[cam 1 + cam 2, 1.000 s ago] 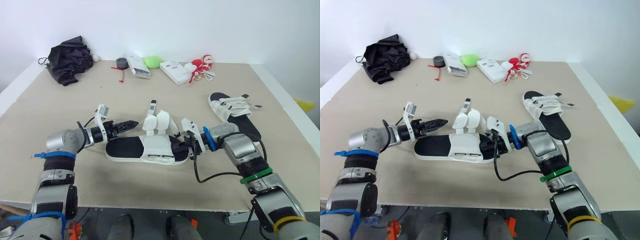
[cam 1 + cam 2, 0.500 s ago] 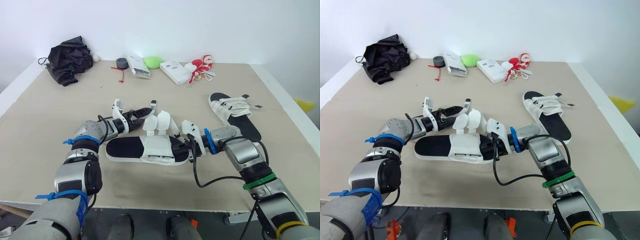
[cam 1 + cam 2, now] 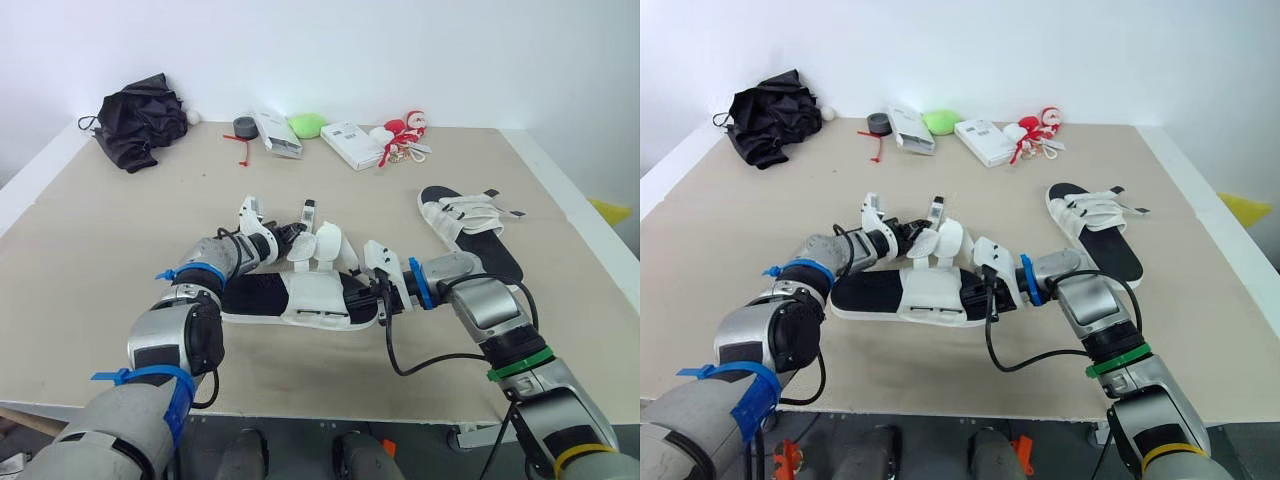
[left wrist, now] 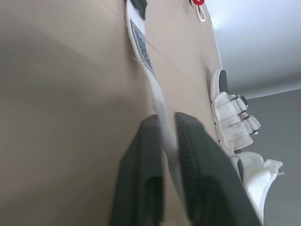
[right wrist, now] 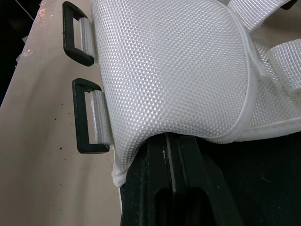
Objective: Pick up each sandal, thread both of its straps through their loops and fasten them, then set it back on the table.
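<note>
A sandal point(image 3: 262, 296) with a black sole and white mesh upper lies at the table's middle, its two strap flaps point(image 3: 322, 245) standing open. My left gripper point(image 3: 287, 237) is shut on one white strap point(image 4: 154, 88), which runs between its black fingers point(image 4: 141, 174). From the other side, my right gripper point(image 3: 374, 298) is shut with its fingertips tucked under the white upper point(image 5: 174, 70), beside two black loops point(image 5: 87, 117). A second sandal point(image 3: 470, 226) lies at the back right with its straps across the top.
Along the far edge lie a black bundle of cloth point(image 3: 138, 118), a tape roll point(image 3: 243, 126), two white boxes point(image 3: 350, 143), a green object point(image 3: 306, 124) and a red-and-white toy point(image 3: 402, 130). The table's front edge point(image 3: 300, 410) runs close below the arms.
My left gripper has travelled right from beside the sandal's heel to the upright strap and closed on it. The right gripper has stayed still, shut and tucked under the upper.
</note>
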Action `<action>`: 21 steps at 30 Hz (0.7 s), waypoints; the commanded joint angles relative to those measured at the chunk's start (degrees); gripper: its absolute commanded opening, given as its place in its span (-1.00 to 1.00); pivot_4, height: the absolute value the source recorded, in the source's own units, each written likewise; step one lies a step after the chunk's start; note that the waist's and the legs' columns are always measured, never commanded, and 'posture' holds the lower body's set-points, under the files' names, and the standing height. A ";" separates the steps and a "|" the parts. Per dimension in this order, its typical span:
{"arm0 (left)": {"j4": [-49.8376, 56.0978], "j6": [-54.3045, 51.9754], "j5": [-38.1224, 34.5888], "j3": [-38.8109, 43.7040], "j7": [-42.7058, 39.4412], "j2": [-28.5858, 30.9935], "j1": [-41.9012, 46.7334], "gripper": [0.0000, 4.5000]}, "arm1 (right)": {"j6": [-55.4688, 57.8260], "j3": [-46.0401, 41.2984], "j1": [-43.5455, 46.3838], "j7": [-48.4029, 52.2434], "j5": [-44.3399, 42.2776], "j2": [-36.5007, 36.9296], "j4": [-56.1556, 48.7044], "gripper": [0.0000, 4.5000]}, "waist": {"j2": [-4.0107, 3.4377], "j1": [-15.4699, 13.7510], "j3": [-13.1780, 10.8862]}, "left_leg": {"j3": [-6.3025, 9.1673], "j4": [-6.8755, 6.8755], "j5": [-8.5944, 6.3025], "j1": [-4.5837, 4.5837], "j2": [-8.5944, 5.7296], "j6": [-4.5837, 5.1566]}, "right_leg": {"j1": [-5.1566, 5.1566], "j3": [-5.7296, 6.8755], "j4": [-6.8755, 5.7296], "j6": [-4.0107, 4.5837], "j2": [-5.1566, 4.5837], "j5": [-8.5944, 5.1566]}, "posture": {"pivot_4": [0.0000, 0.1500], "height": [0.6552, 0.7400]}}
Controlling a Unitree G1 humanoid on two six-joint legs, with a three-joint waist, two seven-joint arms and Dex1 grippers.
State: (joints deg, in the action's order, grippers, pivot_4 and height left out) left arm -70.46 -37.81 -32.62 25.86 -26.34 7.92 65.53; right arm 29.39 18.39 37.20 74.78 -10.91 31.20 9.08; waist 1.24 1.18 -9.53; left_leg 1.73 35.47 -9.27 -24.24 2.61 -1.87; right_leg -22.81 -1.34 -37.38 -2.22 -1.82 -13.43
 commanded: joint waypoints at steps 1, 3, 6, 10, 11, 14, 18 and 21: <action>-1.63 -0.75 -0.22 1.31 0.19 -1.47 1.62 -0.91 | 1.96 3.24 -2.08 0.25 1.34 0.31 -0.02 -1.00 | 0.00 -0.01 0.00 | 0.00 0.00 0.00 0.00 0.00 -0.01 | 0.01 0.00 0.00 0.00 0.00 0.00 | 1.00 1.00; -1.71 -0.70 -0.43 1.90 0.36 -1.42 1.59 -0.91 | 2.18 3.23 -2.42 0.09 1.30 0.33 -0.41 -1.00 | 0.00 0.00 0.00 | 0.00 -0.01 0.00 0.00 0.00 -0.03 | 0.00 0.00 0.00 -0.01 0.00 -0.01 | 1.00 1.00; -1.59 -0.28 -0.94 3.21 0.93 -1.45 1.34 -0.91 | 2.52 3.18 -2.91 -0.10 1.20 0.42 -0.99 -1.00 | 0.00 0.00 0.00 | 0.01 -0.02 -0.01 0.00 0.00 -0.05 | 0.00 0.00 0.00 -0.02 0.00 -0.02 | 1.00 1.00; -0.74 -0.79 -2.94 6.04 0.64 -1.53 1.47 -0.91 | 2.85 3.05 -3.31 -0.16 1.06 0.68 -1.57 -1.00 | 0.00 0.00 0.00 | 0.01 -0.02 -0.02 0.00 -0.01 -0.08 | 0.00 0.00 0.01 -0.02 0.00 -0.03 | 1.00 1.00; -0.43 -1.46 -3.43 6.70 0.38 -1.51 1.54 -0.91 | 2.94 3.00 -3.34 -0.15 0.99 0.75 -1.67 -1.00 | 0.00 0.00 0.00 | 0.01 -0.02 -0.02 0.00 0.00 -0.09 | 0.00 0.00 0.01 -0.02 0.00 -0.03 | 1.00 1.00; 0.52 -2.55 -3.19 6.89 -0.43 -1.48 0.96 -0.91 | 3.11 2.87 -3.39 -0.08 0.81 0.86 -1.80 -1.00 | 0.00 0.06 0.00 | 0.01 -0.02 -0.06 -0.02 0.00 -0.25 | -0.01 -0.01 0.03 -0.06 0.00 -0.06 | 1.00 1.00; 1.18 -2.98 -2.07 6.15 -1.10 -1.12 0.38 -0.91 | 3.23 2.89 -3.45 -0.06 0.74 0.82 -1.84 -1.00 | 0.00 0.06 0.00 | 0.01 -0.04 -0.10 -0.02 0.00 -0.32 | -0.02 -0.02 0.04 -0.07 0.00 -0.12 | 1.00 1.00; 3.05 -3.13 -1.82 5.35 -3.49 -0.85 0.44 -0.91 | 3.31 3.01 -3.46 -0.09 0.74 0.70 -1.85 -1.00 | 0.00 0.06 0.00 | 0.01 -0.04 -0.10 -0.02 0.00 -0.33 | -0.02 -0.01 0.04 -0.07 0.00 -0.13 | 1.00 1.00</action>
State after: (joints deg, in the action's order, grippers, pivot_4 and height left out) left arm -70.38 -40.39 -34.21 32.20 -26.77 7.20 65.82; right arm 31.02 18.04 35.98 73.95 -11.10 31.59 6.24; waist 1.24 1.24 -9.53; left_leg 1.73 35.43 -9.38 -24.26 2.60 -2.20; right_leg -22.83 -1.35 -37.34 -2.29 -1.82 -13.57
